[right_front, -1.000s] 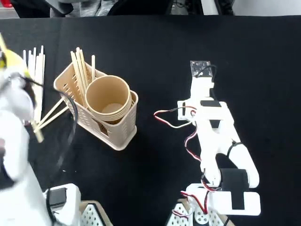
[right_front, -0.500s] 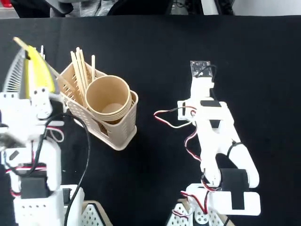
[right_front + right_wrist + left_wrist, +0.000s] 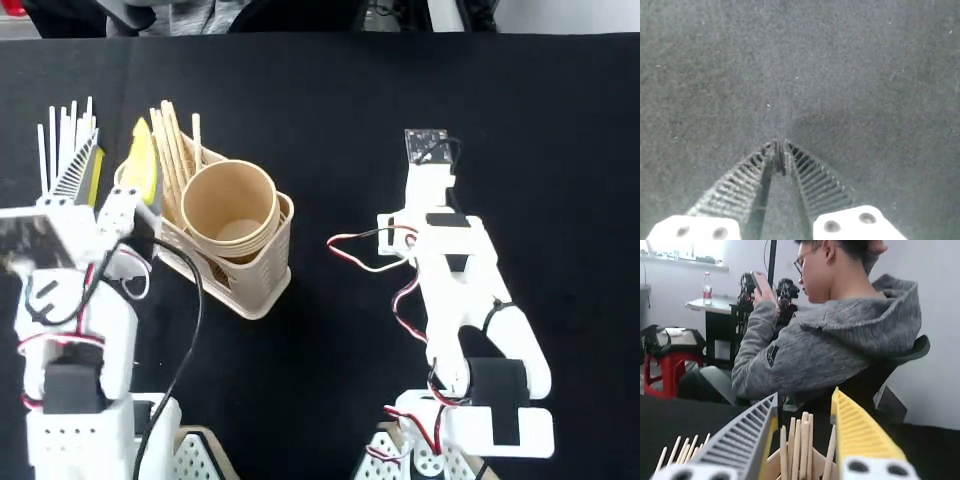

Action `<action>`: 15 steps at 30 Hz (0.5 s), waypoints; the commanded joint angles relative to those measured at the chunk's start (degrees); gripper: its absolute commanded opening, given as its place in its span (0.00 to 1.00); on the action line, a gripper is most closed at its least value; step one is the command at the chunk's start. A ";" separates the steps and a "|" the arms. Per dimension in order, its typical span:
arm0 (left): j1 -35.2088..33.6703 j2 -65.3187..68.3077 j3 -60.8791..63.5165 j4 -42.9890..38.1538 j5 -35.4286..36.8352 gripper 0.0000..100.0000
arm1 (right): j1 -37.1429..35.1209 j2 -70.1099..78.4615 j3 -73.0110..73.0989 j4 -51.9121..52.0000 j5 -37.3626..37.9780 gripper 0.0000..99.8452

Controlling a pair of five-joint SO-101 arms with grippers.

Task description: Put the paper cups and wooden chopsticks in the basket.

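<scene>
Just beside the basket (image 3: 255, 285), the left tool (image 3: 110, 168) is seen spread open; paper cups (image 3: 228, 205) and chopsticks (image 3: 172, 135) are held in the basket, loose chopsticks (image 3: 62, 125) are laid beside it; the right tool (image 3: 428, 140) is clenched, well apart from it

The left arm (image 3: 65, 300) stands at the lower left of the high view, its white body running up from the base toward the upper left. The left gripper (image 3: 118, 140) points toward the top of the frame, its grey and yellow fingers spread wide apart. The right arm (image 3: 455, 290) sits folded right of centre, base at the lower right. The right gripper (image 3: 428, 145) points toward the top, and in the right wrist view its fingertips touch
</scene>
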 commanded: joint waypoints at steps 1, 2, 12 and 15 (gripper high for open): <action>-2.24 9.41 -15.87 10.99 0.88 0.19 | -0.88 -1.27 -0.66 -0.88 -0.09 0.01; -3.74 12.40 -19.30 13.36 0.88 0.19 | -0.88 -1.27 -0.66 -0.88 -0.09 0.01; -30.11 49.14 -48.31 39.30 0.79 0.19 | -0.88 -1.27 -0.66 -0.88 -0.09 0.01; -34.59 58.99 -52.97 42.02 0.35 0.19 | -0.88 -1.27 -0.66 -0.88 -0.09 0.01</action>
